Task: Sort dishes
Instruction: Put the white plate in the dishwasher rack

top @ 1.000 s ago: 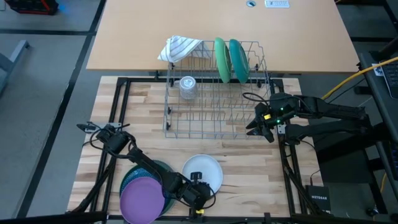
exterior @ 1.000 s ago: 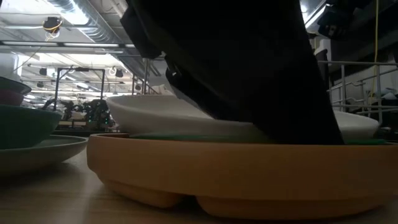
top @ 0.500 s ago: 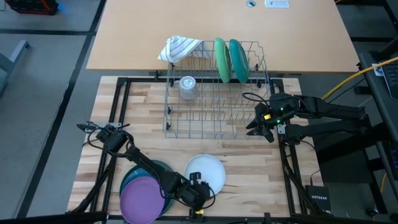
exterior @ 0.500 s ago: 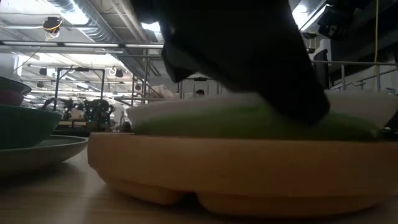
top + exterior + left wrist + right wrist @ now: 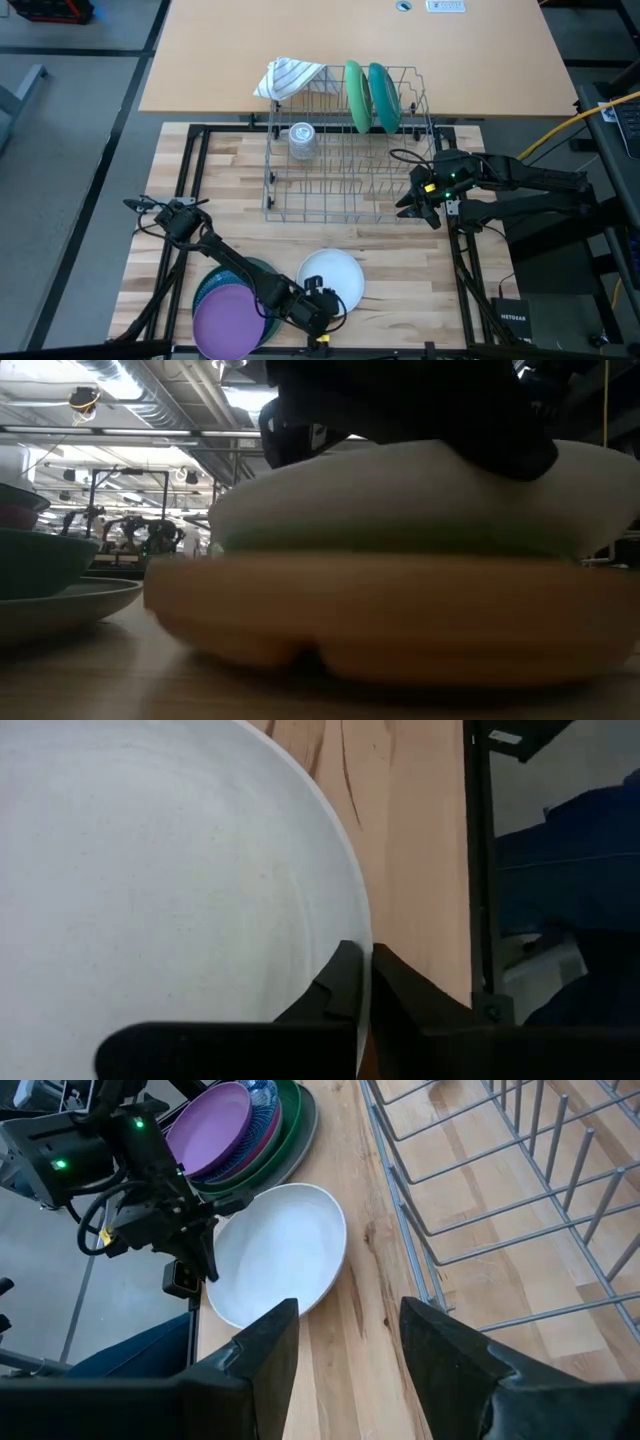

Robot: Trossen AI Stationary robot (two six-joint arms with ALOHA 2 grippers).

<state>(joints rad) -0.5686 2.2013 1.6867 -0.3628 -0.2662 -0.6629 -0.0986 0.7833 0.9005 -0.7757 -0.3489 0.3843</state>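
Wire rack (image 5: 345,170) holds green plate (image 5: 354,96), teal plate (image 5: 383,97) (upright), clear glass (image 5: 301,140). Left gripper (image 5: 322,308) pinches white plate (image 5: 335,274) rim; right gripper (image 5: 340,1342) spread, beside rack.

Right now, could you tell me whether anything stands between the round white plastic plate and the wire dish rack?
Nothing visible does. The left gripper pinches the round white plastic plate at its rim, and only bare wooden table lies between it and the wire dish rack.
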